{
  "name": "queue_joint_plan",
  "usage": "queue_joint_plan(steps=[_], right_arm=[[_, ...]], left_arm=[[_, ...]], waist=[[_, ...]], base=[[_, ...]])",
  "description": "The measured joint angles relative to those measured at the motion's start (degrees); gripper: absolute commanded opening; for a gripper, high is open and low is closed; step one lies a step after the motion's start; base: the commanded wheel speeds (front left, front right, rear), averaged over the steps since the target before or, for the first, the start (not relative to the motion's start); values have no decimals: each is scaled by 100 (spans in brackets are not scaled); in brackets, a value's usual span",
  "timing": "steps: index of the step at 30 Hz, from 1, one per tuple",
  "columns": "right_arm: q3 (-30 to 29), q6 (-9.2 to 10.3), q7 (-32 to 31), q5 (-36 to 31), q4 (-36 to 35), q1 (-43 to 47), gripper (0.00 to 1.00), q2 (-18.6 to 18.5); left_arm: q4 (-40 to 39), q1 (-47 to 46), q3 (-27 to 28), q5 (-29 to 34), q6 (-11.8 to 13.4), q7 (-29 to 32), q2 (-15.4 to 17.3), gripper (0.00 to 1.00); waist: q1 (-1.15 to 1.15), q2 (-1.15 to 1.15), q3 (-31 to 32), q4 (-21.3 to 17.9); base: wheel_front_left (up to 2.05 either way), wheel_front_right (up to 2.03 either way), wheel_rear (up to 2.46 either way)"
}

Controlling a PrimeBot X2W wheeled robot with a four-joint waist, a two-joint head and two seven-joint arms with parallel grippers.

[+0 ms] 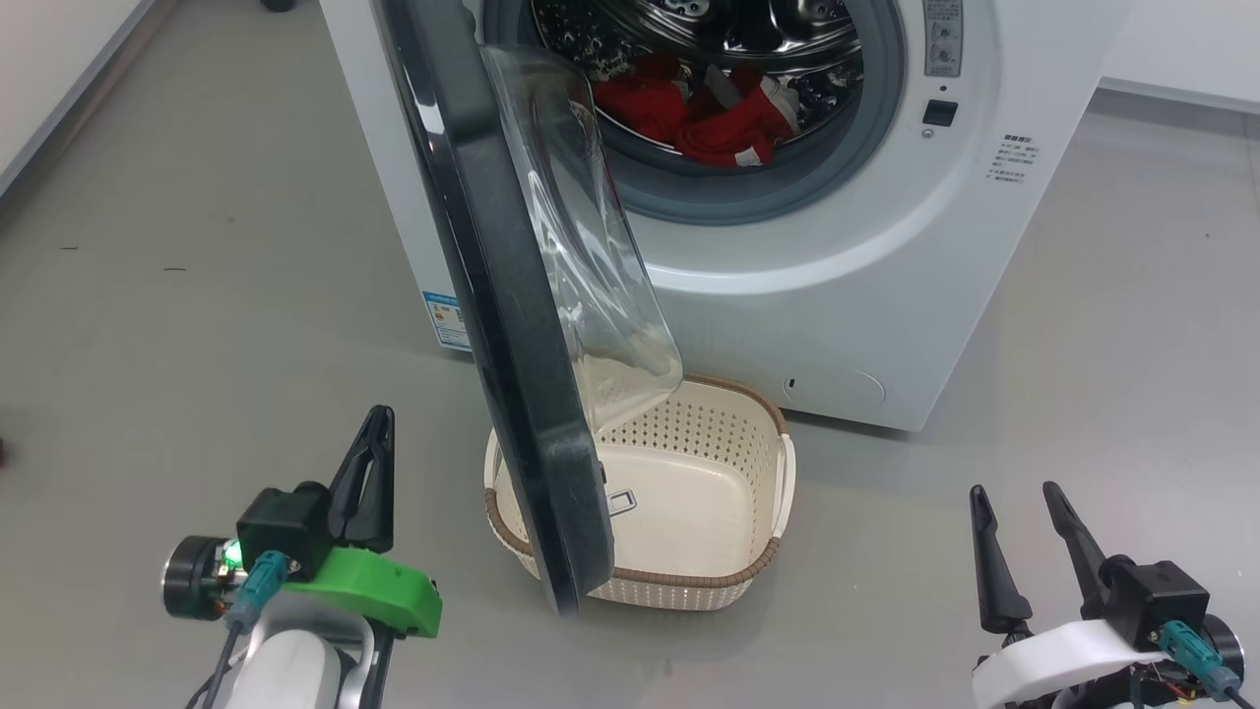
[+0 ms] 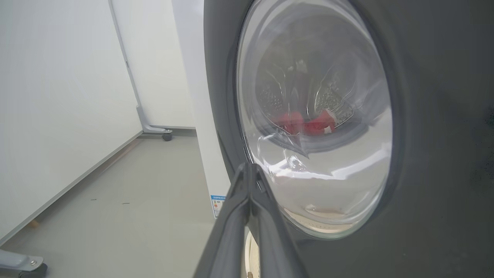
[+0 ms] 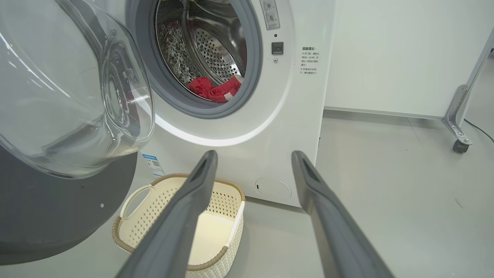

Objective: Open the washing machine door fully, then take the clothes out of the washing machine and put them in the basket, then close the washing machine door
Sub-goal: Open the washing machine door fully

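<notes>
**A:** Run it from the left. What's the left arm doing?

**B:** The left gripper [image 1: 382, 414] hangs low over the floor [image 1: 197, 295]. Its fingers are pressed together on nothing, near the outer face of the door [image 1: 512, 394] but apart from it.

**A:** And the door?

**B:** It's swung out roughly square to the washer [image 1: 886, 256], with its glass bowl [image 1: 581, 246] hanging over the left part of the basket [image 1: 763, 576]. I'd call that open but not fully; it looks as though there's more swing to be had.

**A:** The basket?

**B:** On the floor, just in front of the washer's foot, with nothing in it.

**A:** The clothes?

**B:** The clothes [image 1: 714, 118] lie in a red heap at the bottom of the drum [image 1: 787, 39], untouched.

**A:** The right arm?

**B:** The right gripper [image 1: 1014, 489] sits low, well apart from the washer, fingers spread wide and holding nothing.

**A:** So the tally?

**B:** The first step is partly done. Finishing the swing, moving the clothes to the basket and shutting the door are all left. My guess is the closed left fingers are set to nudge the door wider.
</notes>
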State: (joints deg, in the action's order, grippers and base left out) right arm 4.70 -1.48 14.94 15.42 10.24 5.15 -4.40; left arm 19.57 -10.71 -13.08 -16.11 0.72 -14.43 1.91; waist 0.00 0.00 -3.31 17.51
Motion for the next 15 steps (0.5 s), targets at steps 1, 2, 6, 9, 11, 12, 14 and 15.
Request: queue_joint_plan(steps=[1,2,6,9,11,12,14,15], right_arm=[[-8,-8,0,-1,14,0,100,4],[-18,-23,0,-1,33,0,100,10],[-64,-51,-1,-3,119,0,100,35],[-97,-98,-1,-44,162,-1,100,44],[-115,-99,-1,-53,187,-2,100,58],[-124,-100,-1,-54,197,-3,100,64],[-137,-145,-1,-82,213,-7,100,68],[-144,-147,-1,-102,219,-8,100,69]], left_arm=[[-87,-4,20,5,0,0,0,0],[-190,-7,38,10,0,0,0,0],[-687,-51,130,104,7,-1,0,0],[-1147,-157,179,171,8,-1,1,0],[-1477,-231,183,205,7,-3,1,0],[-1649,-261,185,234,7,-2,1,0],[-1958,-293,178,320,2,-13,1,0],[-2097,-305,165,344,-9,-30,1,0]], waist=[[0,0,1,5],[0,0,1,9],[0,0,3,34],[0,0,5,58],[0,0,7,74],[0,0,8,83],[0,0,9,98],[0,0,8,105]], base=[[0,0,0],[0,0,0],[0,0,0],[0,0,0],[0,0,0],[0,0,0],[0,0,0],[0,0,0]])
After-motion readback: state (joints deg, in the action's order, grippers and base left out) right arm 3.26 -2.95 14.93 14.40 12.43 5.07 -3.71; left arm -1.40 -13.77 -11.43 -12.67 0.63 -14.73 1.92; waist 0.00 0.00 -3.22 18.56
